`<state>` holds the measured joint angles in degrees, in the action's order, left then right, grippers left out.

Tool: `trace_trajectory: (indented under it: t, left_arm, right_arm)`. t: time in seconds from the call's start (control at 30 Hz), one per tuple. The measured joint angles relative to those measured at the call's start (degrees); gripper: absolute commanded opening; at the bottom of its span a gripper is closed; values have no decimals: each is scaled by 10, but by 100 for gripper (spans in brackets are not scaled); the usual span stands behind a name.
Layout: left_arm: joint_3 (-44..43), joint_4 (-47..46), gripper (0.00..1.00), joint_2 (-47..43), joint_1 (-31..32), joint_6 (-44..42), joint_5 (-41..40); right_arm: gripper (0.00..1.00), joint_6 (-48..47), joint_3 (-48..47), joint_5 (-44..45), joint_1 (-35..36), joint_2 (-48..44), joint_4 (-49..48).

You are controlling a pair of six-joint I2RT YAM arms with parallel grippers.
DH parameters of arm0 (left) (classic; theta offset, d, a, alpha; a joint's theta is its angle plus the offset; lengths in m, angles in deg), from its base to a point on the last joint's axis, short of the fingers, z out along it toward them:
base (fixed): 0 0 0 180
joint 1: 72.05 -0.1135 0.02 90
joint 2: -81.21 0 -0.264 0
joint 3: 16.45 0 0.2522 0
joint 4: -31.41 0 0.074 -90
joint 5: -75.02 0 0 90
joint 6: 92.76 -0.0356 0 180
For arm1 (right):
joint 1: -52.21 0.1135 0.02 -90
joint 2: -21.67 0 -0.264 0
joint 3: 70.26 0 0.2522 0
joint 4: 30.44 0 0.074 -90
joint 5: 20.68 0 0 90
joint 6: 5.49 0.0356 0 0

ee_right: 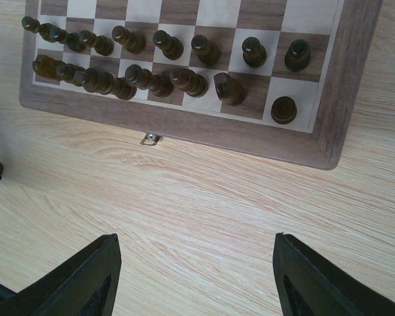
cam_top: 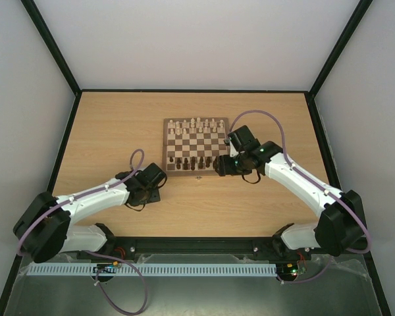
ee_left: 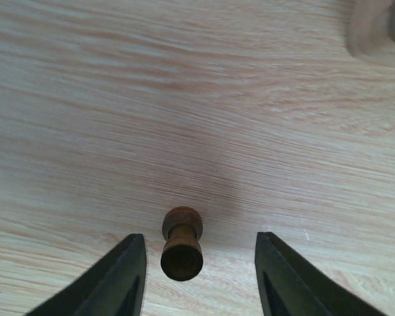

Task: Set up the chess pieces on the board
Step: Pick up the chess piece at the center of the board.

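Your left gripper [ee_left: 199, 237] hangs low over the tabletop [ee_left: 184, 99], fingers [ee_left: 118, 283] apart, with a gap on each side of the thing between them. Nothing is clamped. Between them is one dark piece [ee_left: 182, 245], off the board and alone on bare wood. It stands upright, flared head toward the wrist camera and base on the wood. That puts its long axis upright from the table, not across the gap. It sits a touch nearer the left finger. Judgement: the squeeze will land across the narrow stem, so centre it first or the piece may tip.

From above, the left arm [cam_top: 95, 197] reaches low toward the right with its wrist bent down. Its gripper sits just near and left of the board's near-left corner and hides the piece in that view. This arm is by far the nearer one to the piece.

Further right is the board [cam_top: 178, 174]. The cream set [cam_top: 196, 123] stands along the far rows and the dark set [cam_top: 191, 161] along the near two. You cannot tell which dark square is vacant.

The right gripper [ee_right: 196, 240] hovers over bare table just near of the board's near edge, fingers wide apart and empty. The right arm [cam_top: 296, 178] angles in from the right.
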<state>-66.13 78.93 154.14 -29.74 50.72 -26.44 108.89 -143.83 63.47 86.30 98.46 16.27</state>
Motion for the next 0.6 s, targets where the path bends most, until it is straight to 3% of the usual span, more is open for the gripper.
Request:
trace_trajectory:
  t: [0.3, 0.4, 0.6]
  left_arm:
    - [0, -7, 14, 30, -2, -4, -1]
    - [-2, -7, 8, 33, -2, -4, 0]
    - [-43, 12, 7, 49, -2, -19, 1]
  right_arm:
    - [62, 0, 5, -5, 2, -3, -4]
    - [62, 0, 6, -5, 2, -4, -7]
    - [62, 0, 7, -6, 5, -6, -9]
